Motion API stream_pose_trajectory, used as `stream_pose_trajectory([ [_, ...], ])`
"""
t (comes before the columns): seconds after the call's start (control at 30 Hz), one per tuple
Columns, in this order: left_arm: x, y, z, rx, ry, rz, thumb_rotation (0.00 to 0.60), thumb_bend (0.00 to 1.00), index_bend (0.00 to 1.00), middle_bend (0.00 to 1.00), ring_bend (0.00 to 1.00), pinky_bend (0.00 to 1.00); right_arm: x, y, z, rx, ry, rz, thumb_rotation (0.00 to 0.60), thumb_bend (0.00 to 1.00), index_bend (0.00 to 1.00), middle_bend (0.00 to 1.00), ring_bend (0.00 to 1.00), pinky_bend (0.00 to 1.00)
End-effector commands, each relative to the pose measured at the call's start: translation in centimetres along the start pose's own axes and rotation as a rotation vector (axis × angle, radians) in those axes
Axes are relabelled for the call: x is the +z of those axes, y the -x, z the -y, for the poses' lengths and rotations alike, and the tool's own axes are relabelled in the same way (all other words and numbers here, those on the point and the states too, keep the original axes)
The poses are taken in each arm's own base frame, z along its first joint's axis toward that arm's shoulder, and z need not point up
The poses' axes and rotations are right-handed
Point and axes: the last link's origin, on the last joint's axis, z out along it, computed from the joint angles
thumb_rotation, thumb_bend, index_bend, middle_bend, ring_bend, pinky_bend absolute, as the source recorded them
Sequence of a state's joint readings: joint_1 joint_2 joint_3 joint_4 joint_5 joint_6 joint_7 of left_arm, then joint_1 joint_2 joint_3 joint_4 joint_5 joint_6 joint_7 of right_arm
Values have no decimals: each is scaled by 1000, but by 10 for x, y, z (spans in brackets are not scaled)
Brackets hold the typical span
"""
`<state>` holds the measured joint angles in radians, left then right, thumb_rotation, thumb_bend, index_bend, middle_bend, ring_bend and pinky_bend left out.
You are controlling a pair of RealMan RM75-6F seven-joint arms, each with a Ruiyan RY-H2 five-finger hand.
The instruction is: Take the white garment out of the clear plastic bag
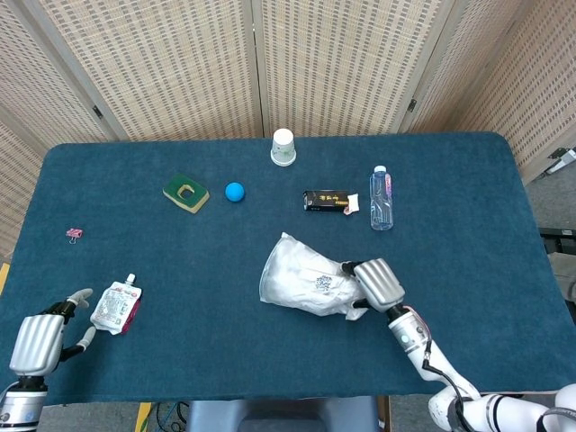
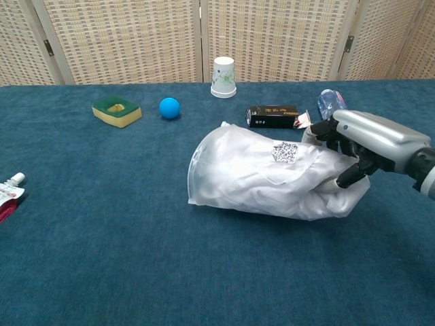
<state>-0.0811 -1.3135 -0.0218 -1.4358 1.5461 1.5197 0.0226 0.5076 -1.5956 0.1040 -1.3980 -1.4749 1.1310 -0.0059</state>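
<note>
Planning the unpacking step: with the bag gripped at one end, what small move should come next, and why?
Probably bring the left robot hand over to the bag's free end. The right robot hand grips one end of the clear plastic bag, raising it, but the white garment is inside, and the left robot hand holds nothing.

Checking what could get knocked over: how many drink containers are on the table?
2: a white paper cup upside down at the far edge, and a plastic water bottle lying right of the black box. The chest view shows nothing hidden behind the bag.
</note>
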Motion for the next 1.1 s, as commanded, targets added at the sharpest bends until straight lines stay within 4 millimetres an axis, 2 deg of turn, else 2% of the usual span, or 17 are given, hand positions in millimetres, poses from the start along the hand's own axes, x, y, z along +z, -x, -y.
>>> stream_pose_trajectory([
  [0.03,2,-2,-3,-1,11,-11,600,304,247,410,462,671,-4,-7,-3,2,-21,-49,600,720,596,731,643,738],
  [0.17,7,-9,-9,-4,32,-28,600,304,254,435,482,700,-5,-15,-1,34,-51,-124,600,730,597,731,643,738],
  [0.33,17,-19,-21,-5,76,-55,600,304,257,511,542,758,-8,-24,8,73,-119,-237,600,742,597,731,643,738],
  [0.47,29,-24,-33,7,120,-106,600,305,270,594,598,814,-10,-30,17,87,-179,-293,600,742,597,731,643,738],
  [0.53,34,-24,-39,11,141,-133,600,304,298,668,660,871,-11,-31,21,93,-198,-311,600,742,597,731,643,738],
  [0.7,51,-25,-62,-1,225,-178,600,276,311,759,731,935,-13,-32,35,96,-271,-362,600,742,597,731,643,738],
  [0.87,64,-33,-89,-10,297,-200,600,253,306,825,786,985,-13,-30,45,102,-317,-370,600,742,597,730,643,738],
  [1.1,73,-44,-122,-87,368,-222,600,230,285,894,840,1000,-10,-28,53,104,-360,-369,600,741,597,730,643,738],
])
